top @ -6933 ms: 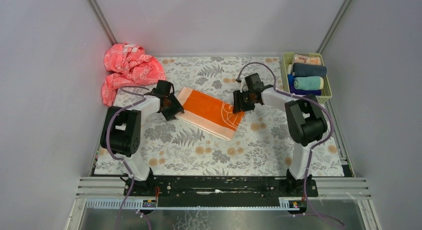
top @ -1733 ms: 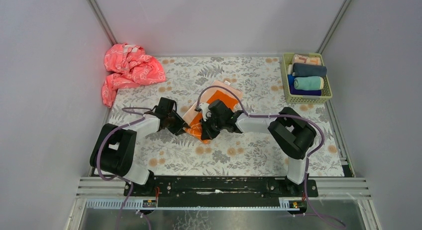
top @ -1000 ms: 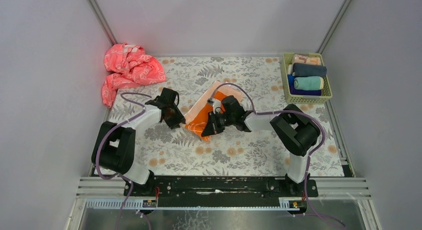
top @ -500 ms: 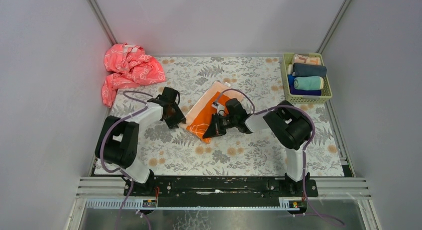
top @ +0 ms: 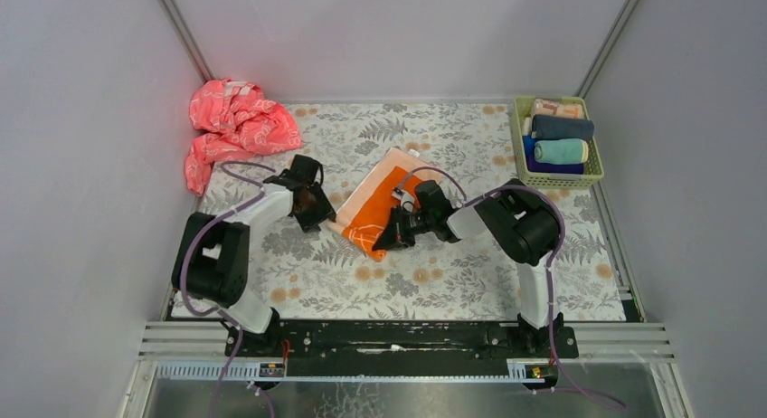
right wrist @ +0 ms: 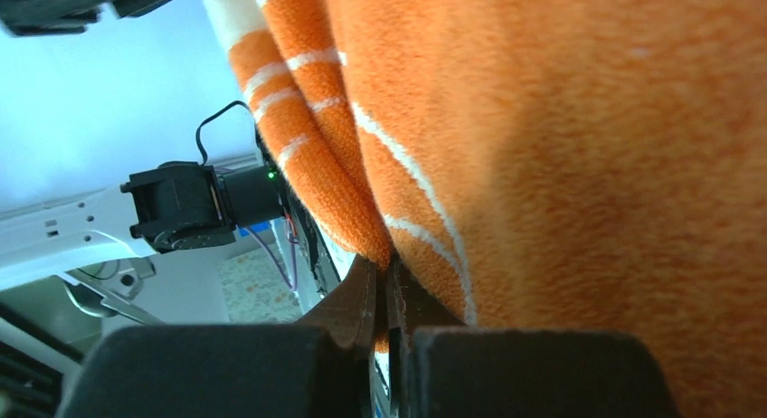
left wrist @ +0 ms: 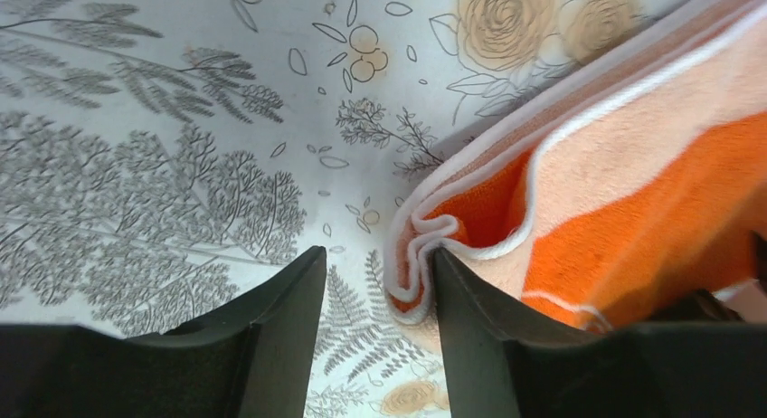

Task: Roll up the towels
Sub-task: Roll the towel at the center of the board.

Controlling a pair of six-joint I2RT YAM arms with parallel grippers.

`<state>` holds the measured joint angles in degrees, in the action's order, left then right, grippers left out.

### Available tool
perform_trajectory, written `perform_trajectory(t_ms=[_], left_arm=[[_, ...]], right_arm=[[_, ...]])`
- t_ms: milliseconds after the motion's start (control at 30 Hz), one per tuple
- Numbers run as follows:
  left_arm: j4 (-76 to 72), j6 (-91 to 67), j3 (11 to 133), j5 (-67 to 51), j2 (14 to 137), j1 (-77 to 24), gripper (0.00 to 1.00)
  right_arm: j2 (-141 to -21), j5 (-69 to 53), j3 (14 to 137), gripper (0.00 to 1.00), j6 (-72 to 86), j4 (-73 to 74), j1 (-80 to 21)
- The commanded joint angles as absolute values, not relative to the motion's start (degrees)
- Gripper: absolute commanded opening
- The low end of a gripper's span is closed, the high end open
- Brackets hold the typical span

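Observation:
The orange and peach towel (top: 378, 199) lies folded on the flowered table cover, slanting from back right to front left. My left gripper (top: 318, 212) is open at its left corner. In the left wrist view the layered white-edged corner (left wrist: 418, 255) sits just inside the gap, against the right finger (left wrist: 479, 337), and the left gripper (left wrist: 375, 269) holds nothing. My right gripper (top: 383, 241) is at the towel's near corner, shut on its orange edge. The towel (right wrist: 588, 147) fills the right half of the right wrist view, with cloth pinched at the right gripper (right wrist: 386, 278).
A crumpled pink patterned cloth (top: 233, 124) lies at the back left corner. A pale green basket (top: 521, 147) at the back right holds several rolled towels, one of them mint-teal (top: 561, 151). Grey walls close in the left and right sides.
My left gripper's jaws have spread and no longer pinch the towel's corner. The right gripper has taken hold and shifted toward the near side, its elbow swinging in.

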<state>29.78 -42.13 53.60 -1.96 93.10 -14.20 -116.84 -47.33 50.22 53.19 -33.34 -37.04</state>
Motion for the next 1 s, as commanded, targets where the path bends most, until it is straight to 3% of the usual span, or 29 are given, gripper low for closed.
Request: perform_trajectory(t_ms=[0, 533, 667, 867, 967], left_arm=[[29.1, -43.8, 51.3, 0.4, 84.4, -12.7, 0.49], [10.0, -55.8, 29.6, -19.9, 64.4, -8.9, 0.67], [3.7, -56.8, 27.8, -22.0, 67.0, -9.1, 0.65], [-3.5, -58.0, 28.1, -23.6, 74.6, -9.3, 0.48], [-5.6, -58.3, 29.0, -23.5, 77.1, -9.5, 0.46]], right_arm=[[-119.6, -48.9, 49.8, 0.00, 56.0, -31.3, -35.8], [-122.1, -49.9, 51.6, 0.00, 56.6, -27.2, -34.7], [-122.6, -50.2, 52.0, 0.00, 57.1, -27.3, -34.6], [-122.3, -50.5, 52.7, 0.00, 57.0, -26.8, -34.6], [-122.0, -50.2, 53.4, 0.01, 56.1, -25.1, -34.6]])
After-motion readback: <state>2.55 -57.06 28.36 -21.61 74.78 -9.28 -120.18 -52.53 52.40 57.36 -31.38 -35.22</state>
